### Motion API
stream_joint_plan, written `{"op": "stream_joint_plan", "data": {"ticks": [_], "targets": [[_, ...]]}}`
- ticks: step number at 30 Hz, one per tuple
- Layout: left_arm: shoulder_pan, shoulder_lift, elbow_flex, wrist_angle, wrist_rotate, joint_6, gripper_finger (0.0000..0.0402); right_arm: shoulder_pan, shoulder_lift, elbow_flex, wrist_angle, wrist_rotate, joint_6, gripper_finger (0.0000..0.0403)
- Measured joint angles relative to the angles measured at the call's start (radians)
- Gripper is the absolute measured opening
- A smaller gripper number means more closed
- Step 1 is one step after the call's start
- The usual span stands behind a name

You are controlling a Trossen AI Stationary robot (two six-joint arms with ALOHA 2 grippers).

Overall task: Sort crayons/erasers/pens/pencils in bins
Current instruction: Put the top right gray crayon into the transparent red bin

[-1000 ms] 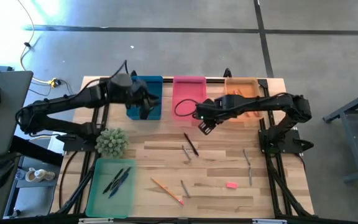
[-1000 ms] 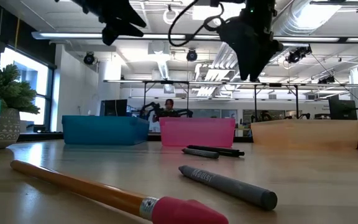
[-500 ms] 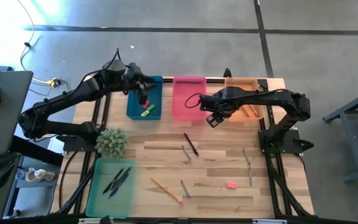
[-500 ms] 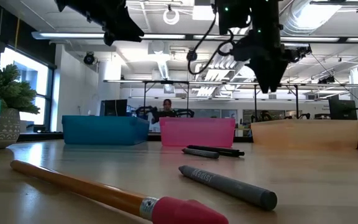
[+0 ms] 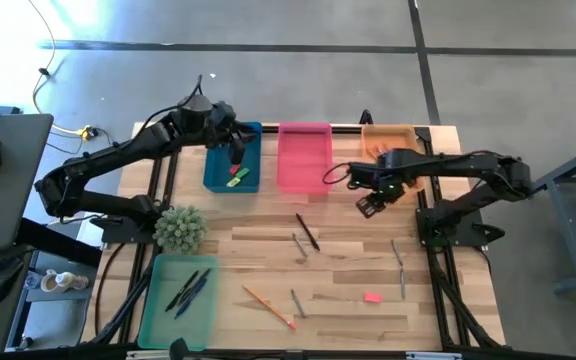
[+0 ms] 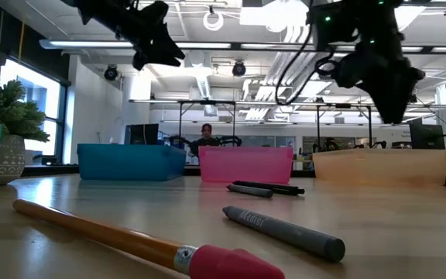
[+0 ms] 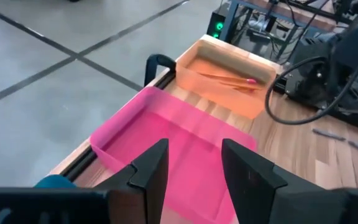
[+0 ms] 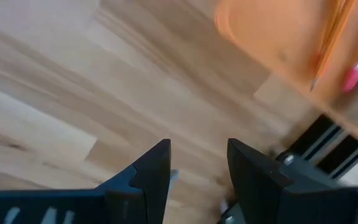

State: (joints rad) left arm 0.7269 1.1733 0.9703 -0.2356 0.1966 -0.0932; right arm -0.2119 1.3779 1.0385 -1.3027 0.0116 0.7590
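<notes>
The left gripper (image 5: 234, 152), fingers parted and empty, hangs over the blue bin (image 5: 230, 183), where red and green erasers (image 5: 235, 176) lie. The right gripper (image 5: 370, 203), open and holding nothing, is above bare table (image 5: 348, 270) beside the orange bin (image 5: 378, 138), whose pencils (image 7: 229, 79) lie along its length. The pink bin (image 5: 302, 160) sits between those two. On the table, a pen (image 5: 307, 231) and crayons (image 5: 399, 265) point roughly toward the bins; a pencil (image 5: 268, 306) lies diagonally. Pens rest lengthwise in the green bin (image 5: 160, 318).
</notes>
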Motion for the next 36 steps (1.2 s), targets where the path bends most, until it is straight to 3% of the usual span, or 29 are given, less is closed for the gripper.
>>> {"op": "stream_joint_plan", "data": {"ticks": [10, 15, 25, 36], "targets": [[0.000, 0.040, 0.000, 0.089, -0.002, -0.009, 0.0135, 0.109, -0.191, -0.182, 0.062, -0.079, 0.288, 0.0149], [-0.001, 0.040, 0.000, 0.108, -0.002, -0.037, 0.0135, 0.205, -0.194, -0.229, 0.139, -0.135, 0.398, 0.0149], [-0.001, 0.040, 0.000, 0.111, -0.001, -0.036, 0.0135, 0.387, -0.192, -0.315, 0.292, -0.127, 0.629, 0.0149], [-0.001, 0.040, 0.000, 0.110, 0.002, -0.038, 0.0136, 0.527, -0.192, -0.381, 0.346, -0.122, 0.823, 0.0149]]}}
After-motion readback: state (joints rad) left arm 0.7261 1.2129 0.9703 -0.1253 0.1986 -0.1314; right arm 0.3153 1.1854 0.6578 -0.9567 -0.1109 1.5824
